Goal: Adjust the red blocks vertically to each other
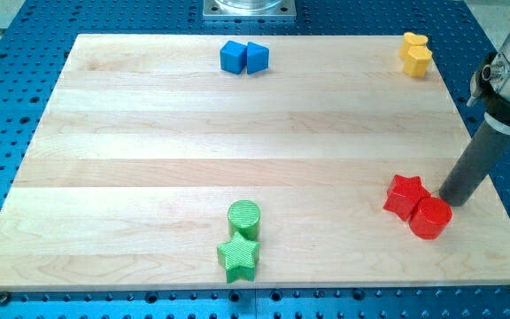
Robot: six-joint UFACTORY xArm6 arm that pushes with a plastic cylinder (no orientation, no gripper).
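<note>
Camera view, left to right. Wooden board (pixel 131 177) sits on a blue perforated base (pixel 25 27).

Bottom centre-left: green star (pixel 238 257) w/ green cylinder (pixel 244 217) right above it, the two touching or v. nearly so. Both close to the board's bottom edge.

Top, a bit left of centre: two blue blocks side by side, touching. Left one is a blue cube (pixel 233 57); right one is a blue wedge-like block (pixel 257 58), exact shape hard to tell. Both near the top edge, just below a grey metal mount (pixel 250 8).

Top right corner: two yellow blocks (pixel 415 54) stacked close along the view's vertical, touching; shapes unclear, upper one looks heart-ish.

Lower right: task items. Red star (pixel 406 196) and red cylinder (pixel 430 218) touching, cylinder to the lower right of the star, so the pair sits on a diagonal, not in a vertical line.

No pincer on this rig, just a rod, so no open/closed state to give. Rod comes down from the view's upper right. My tip (pixel 452 201) is on the board just right of the red star, just above the red cylinder, looks to be in contact w/ or v. close to both.
</note>
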